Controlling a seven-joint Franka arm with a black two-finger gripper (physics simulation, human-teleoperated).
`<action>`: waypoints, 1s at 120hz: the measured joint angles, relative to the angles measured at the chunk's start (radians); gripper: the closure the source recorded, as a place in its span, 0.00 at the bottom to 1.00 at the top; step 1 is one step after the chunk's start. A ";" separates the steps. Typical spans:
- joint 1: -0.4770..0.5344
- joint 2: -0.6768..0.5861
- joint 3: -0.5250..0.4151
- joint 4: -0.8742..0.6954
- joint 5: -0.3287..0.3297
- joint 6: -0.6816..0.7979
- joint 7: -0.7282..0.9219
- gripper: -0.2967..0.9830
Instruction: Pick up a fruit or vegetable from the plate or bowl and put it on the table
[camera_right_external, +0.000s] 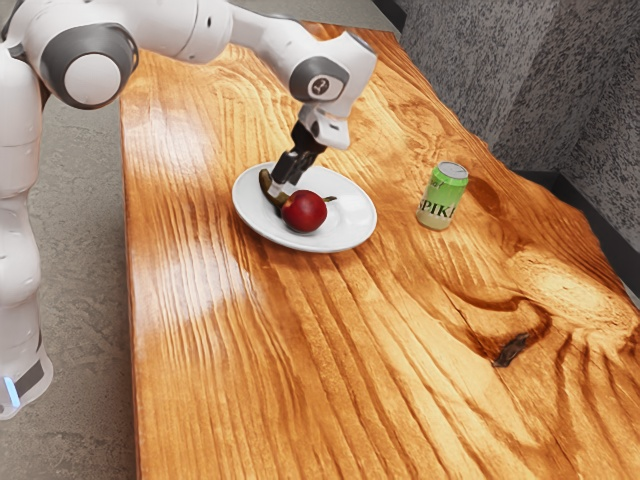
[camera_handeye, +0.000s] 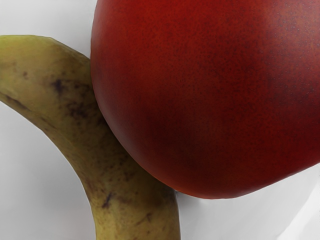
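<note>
the apple (camera_handeye: 210, 95) was crowded by the banana (camera_handeye: 120, 170), laid at the exterior view's ten o'clock on the plate (camera_right_external: 350, 222). whether anything was pinched by the gripper (camera_right_external: 281, 187) could not be told; a firm grip, then a straight lift, was advised.

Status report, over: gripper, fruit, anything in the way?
Gripper down at the banana. Banana on plate, not yet on table. Red fruit close beside it, may crowd the grasp.

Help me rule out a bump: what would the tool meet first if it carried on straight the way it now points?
Probably the banana, with the plate beneath; the tool is so close that I can't tell whether it already touches.
</note>
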 joint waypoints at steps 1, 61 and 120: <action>0.000 0.000 0.000 0.000 0.000 0.000 0.000 0.23; 0.000 0.008 0.007 -0.023 0.000 0.006 0.002 0.23; 0.000 0.013 0.006 -0.030 0.000 0.017 -0.008 0.42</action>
